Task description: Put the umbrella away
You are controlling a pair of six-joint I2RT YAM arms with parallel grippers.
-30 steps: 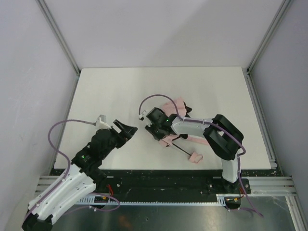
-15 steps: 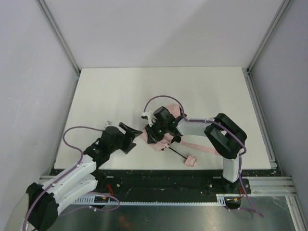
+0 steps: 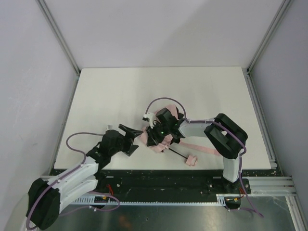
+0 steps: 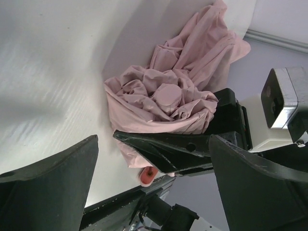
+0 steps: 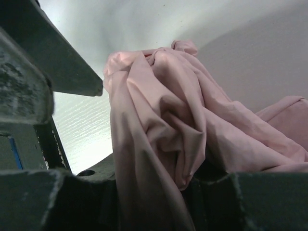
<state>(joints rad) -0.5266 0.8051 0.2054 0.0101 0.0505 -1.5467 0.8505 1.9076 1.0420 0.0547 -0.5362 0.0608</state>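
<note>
The umbrella [image 3: 161,146] is a crumpled pale pink bundle near the table's front middle. Its black shaft [image 3: 177,153] runs right to the small pink handle [image 3: 191,160], and a pink strap [image 3: 204,148] lies beside it. My right gripper [image 3: 153,136] is shut on a fold of the umbrella fabric [image 5: 159,144]. My left gripper [image 3: 137,138] is open just left of the bundle. In the left wrist view its fingers [image 4: 53,192] frame the fabric [image 4: 168,96] and a black finger of the right gripper [image 4: 178,150]. The ribs are hidden.
The white table [image 3: 120,91] ends at a metal rail along the near edge [image 3: 159,180]. Grey walls and aluminium posts [image 3: 60,38] enclose the sides and back. The right arm [image 3: 224,137] arches over the umbrella's right part.
My left arm has come down, lowering its open gripper beside the bundle. My right gripper has shifted slightly down-left with the fabric, and the handle slid left a little.
</note>
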